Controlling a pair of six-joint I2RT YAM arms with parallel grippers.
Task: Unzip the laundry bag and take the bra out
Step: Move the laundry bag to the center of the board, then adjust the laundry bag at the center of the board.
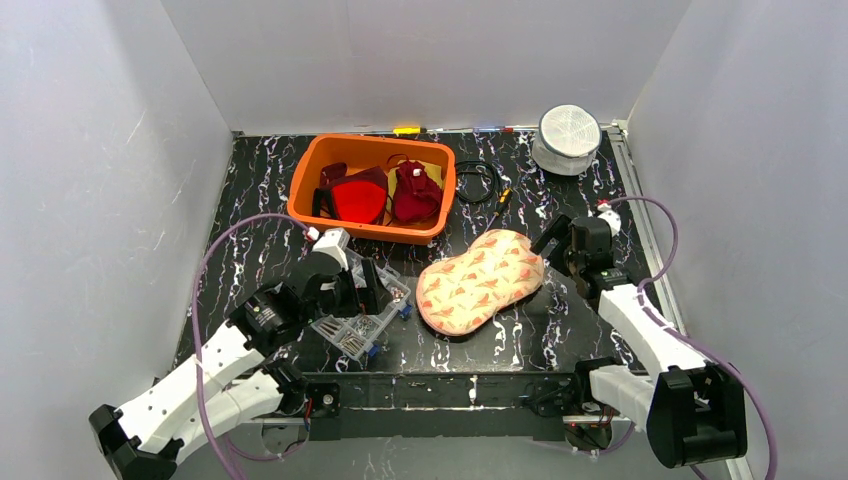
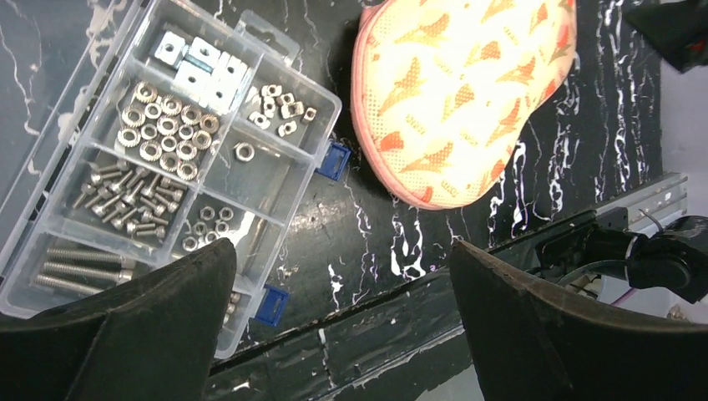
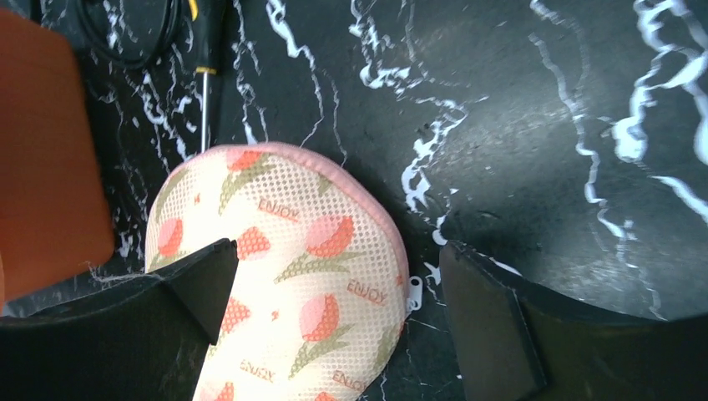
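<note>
Two arms: the left arm (image 1: 220, 350) comes in from the near left and the right arm (image 1: 640, 320) from the near right, over a black marbled table (image 1: 560, 330).
Parts box (image 1: 360, 325) (image 2: 159, 159): clear, with compartments of nuts and screws; it sits under the left wrist, just beside the bag's near-left end.
Orange bin (image 1: 310, 185): at the far left of centre, with red garments (image 1: 358, 197) inside; its near wall is close to the bag's far side.
Cable (image 1: 478, 180): a black coil just right of the bin.
Screwdriver (image 1: 500, 205) (image 3: 204, 92): beside the cable, its tip pointing at the bag's far end and almost meeting it.
White tub (image 1: 568, 137): round, in the far right corner, well apart from the bag.
Left jaws: spread wide and holding nothing, over the parts box's corner and bare table.
Right jaws: spread wide and holding nothing, over the bag's far-right end.
Laundry bag (image 1: 480, 280) (image 2: 459, 92) (image 3: 284, 276): pale mesh with a pink rim and a floral print, lying flat at mid-table between the arms.
Long axis: diagonal, from near-left to far-right, with the far-right end towards the right jaws.
</note>
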